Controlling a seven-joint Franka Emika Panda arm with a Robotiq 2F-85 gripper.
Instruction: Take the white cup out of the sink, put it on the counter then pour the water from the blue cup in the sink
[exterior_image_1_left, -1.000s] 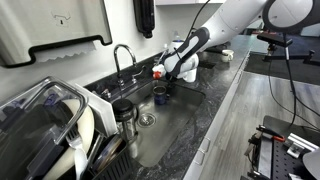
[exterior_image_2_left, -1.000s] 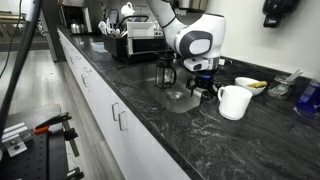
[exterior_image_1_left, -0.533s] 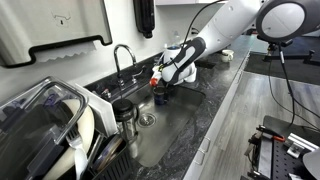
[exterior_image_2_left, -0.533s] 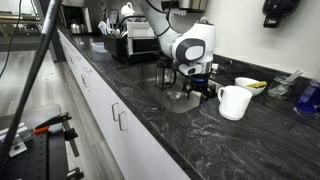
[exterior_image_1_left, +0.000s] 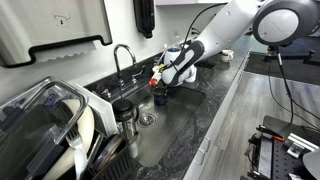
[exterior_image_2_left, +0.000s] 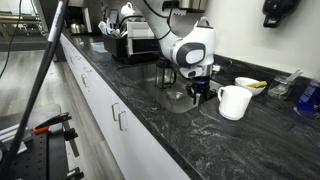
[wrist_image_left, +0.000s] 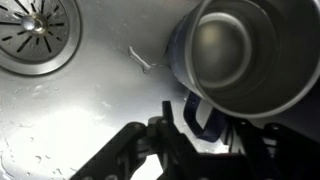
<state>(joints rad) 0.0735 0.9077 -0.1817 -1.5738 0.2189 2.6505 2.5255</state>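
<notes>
The blue cup (wrist_image_left: 240, 50) stands upright in the sink (wrist_image_left: 80, 110), its open top and shiny inside filling the upper right of the wrist view. Its blue handle (wrist_image_left: 198, 112) sticks out between the fingers of my gripper (wrist_image_left: 202, 118). The jaws are partly drawn in around the handle, and a bright gap still shows beside the left finger (wrist_image_left: 165, 115). In an exterior view the gripper (exterior_image_1_left: 163, 84) hangs just over the blue cup (exterior_image_1_left: 160, 97). The white cup (exterior_image_2_left: 235, 101) stands on the counter (exterior_image_2_left: 150, 115), to the right of the gripper (exterior_image_2_left: 200, 90).
The round drain (wrist_image_left: 35, 28) lies left of the cup. A clear black-lidded jar (exterior_image_1_left: 124, 116) stands in the sink near the faucet (exterior_image_1_left: 123, 58). A dish rack (exterior_image_1_left: 50, 125) fills the near left. A bowl (exterior_image_2_left: 250, 84) and another blue item (exterior_image_2_left: 308, 97) sit beyond the white cup.
The arm has come down onto the blue cup in the sink. The jaws have narrowed around its handle.
</notes>
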